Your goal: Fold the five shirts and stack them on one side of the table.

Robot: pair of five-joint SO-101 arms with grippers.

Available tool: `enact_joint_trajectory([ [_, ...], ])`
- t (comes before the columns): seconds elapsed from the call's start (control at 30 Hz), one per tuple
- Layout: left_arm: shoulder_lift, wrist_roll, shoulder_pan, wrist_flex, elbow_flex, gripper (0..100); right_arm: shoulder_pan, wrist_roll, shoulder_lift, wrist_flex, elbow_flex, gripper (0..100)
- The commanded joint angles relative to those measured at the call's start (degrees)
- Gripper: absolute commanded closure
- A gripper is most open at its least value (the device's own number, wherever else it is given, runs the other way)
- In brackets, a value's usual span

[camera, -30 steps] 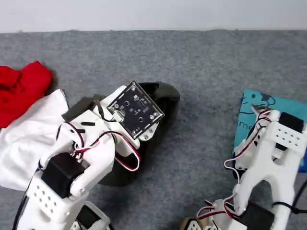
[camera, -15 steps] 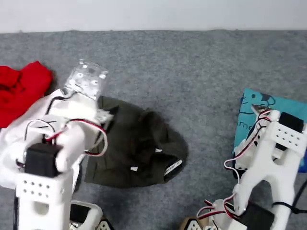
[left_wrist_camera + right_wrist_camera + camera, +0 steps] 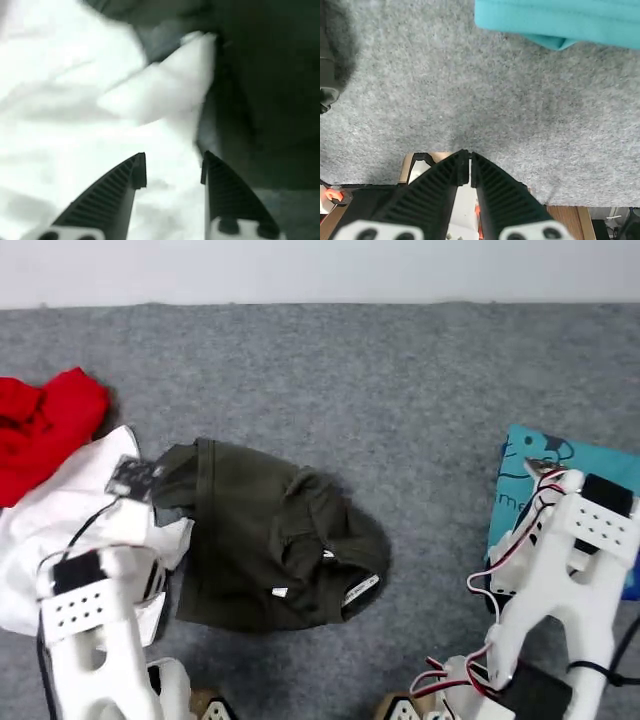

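Left gripper (image 3: 172,170) is part open and empty over the white shirt (image 3: 55,115), right where it meets the dark green shirt (image 3: 270,540) mid-table. Fabric looks soft and floppy, so I'd pinch a hem corner. The right gripper (image 3: 470,157) is closed on nothing.

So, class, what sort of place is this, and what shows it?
Likely a robotics lab bench: the left arm and right arm at a grey felt-covered table, with a dark green shirt and teal shirt.

You have nothing legible here. The folded teal shirt (image 3: 592,460) at the right bears a dark print (image 3: 541,452) you can't make out; the crumpled dark olive shirt (image 3: 255,540) shows small white tags (image 3: 361,589), too small to read.
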Motion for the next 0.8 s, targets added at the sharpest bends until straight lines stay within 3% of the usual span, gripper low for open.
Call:
enact_joint_trajectory([
  [0.0,-0.88,-5.19,-7.21,-3.16,1.45,81,-0.48,-0.26,-2.07,2.33,-0.62,99.0],
  [0.23,-0.88,-8.97,-13.01,-5.89,6.37,81,-0.57,-0.18,-2.07,2.24,-0.62,99.0],
  [0.53,-0.09,-8.70,-13.36,-5.98,8.13,82,-0.57,-0.18,-2.07,2.24,-0.62,99.0],
  [0.77,18.02,-5.36,-13.36,-7.03,-1.63,82,-0.57,-0.18,-2.07,2.24,-0.62,99.0],
])
